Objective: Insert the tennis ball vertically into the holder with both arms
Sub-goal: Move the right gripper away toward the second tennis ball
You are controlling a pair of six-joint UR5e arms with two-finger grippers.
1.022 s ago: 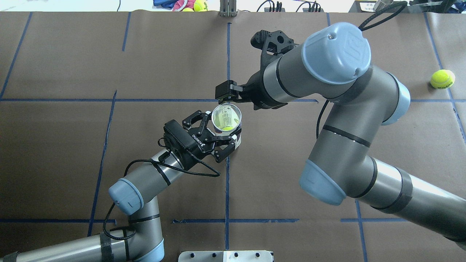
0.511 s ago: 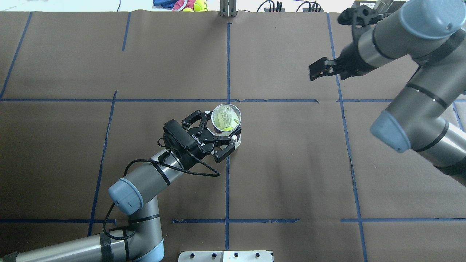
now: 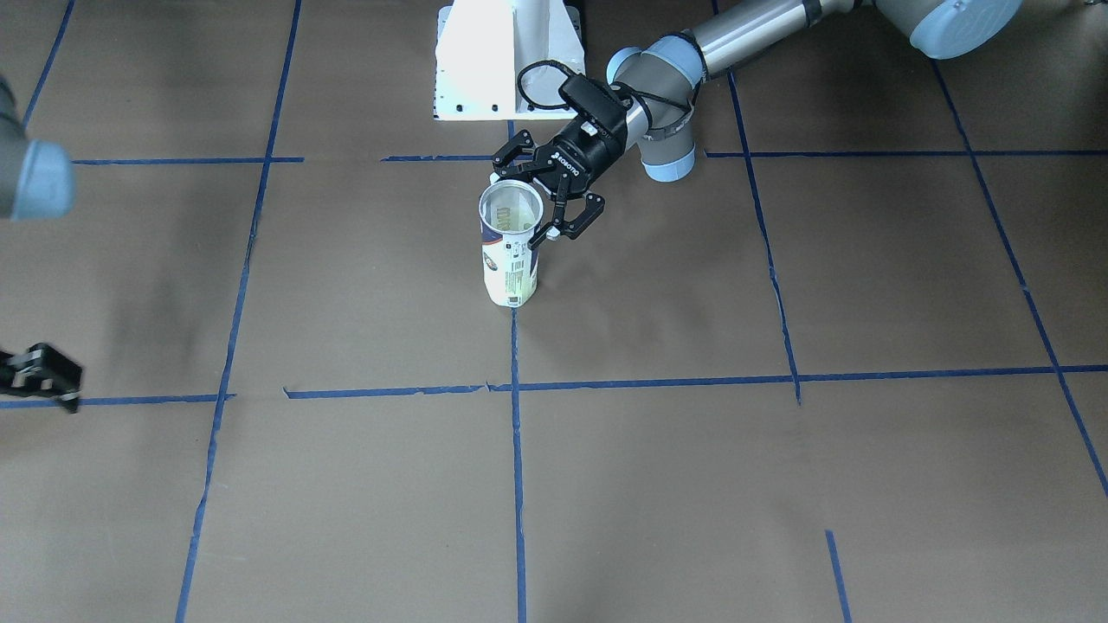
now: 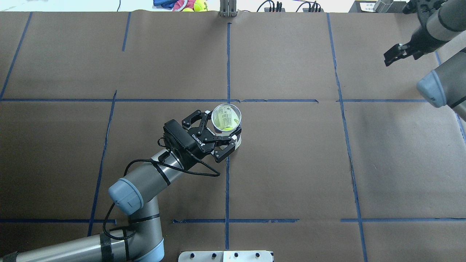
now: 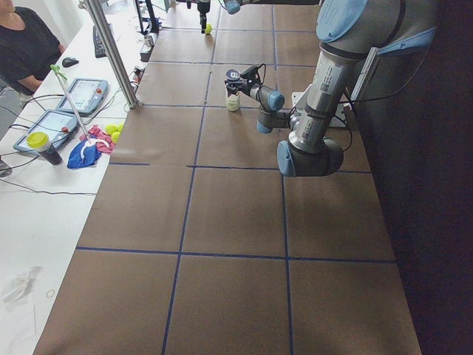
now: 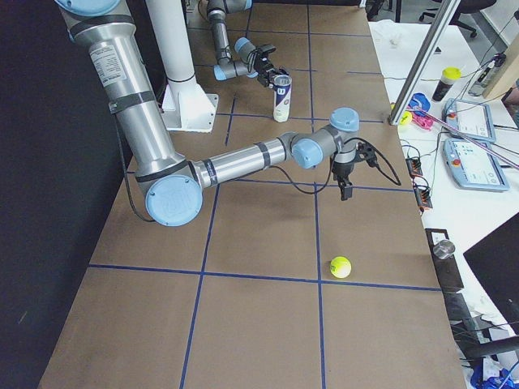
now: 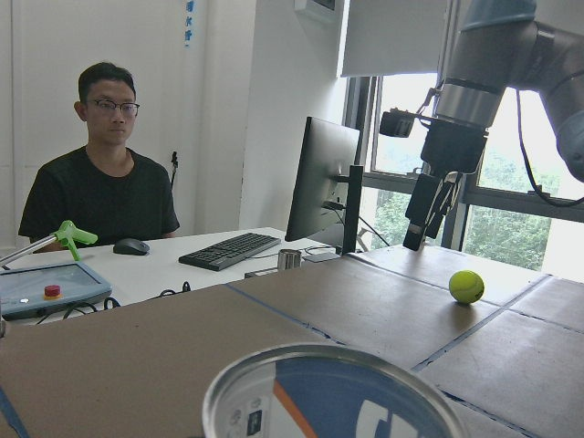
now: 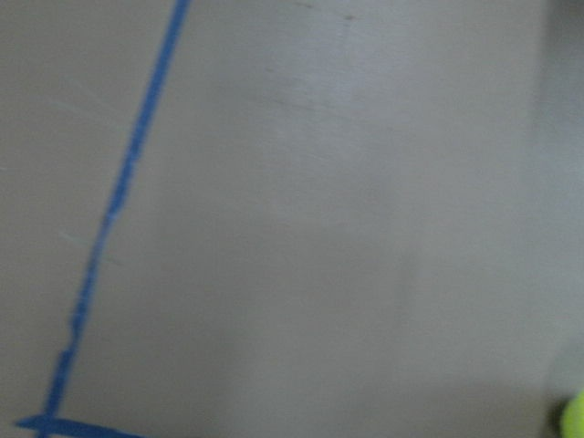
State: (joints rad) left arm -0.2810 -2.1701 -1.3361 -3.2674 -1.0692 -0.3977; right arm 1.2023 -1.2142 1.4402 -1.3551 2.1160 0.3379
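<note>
The holder (image 4: 226, 118) stands upright near the table's middle, mouth up, and also shows in the front view (image 3: 511, 251). A yellow-green ball (image 4: 227, 128) lies at its bottom. My left gripper (image 4: 218, 133) is shut on the holder's sides. A loose tennis ball (image 6: 340, 267) lies on the table near the robot's right end; it also shows in the left wrist view (image 7: 466, 286) and is hidden under my right arm in the overhead view. My right gripper (image 4: 393, 56) hangs empty above the table beside that ball (image 6: 345, 193), fingers wide apart.
The white pedestal base (image 3: 506, 56) stands behind the holder. Beyond the far table edge are a metal post (image 6: 418, 65), control tablets (image 6: 470, 158), spare balls and cloth (image 5: 96, 140), and a seated operator (image 7: 100, 182).
My right arm has swung away from above the holder to the table's far right, and now covers the loose ball in the overhead view. The left gripper and the holder have not moved.
</note>
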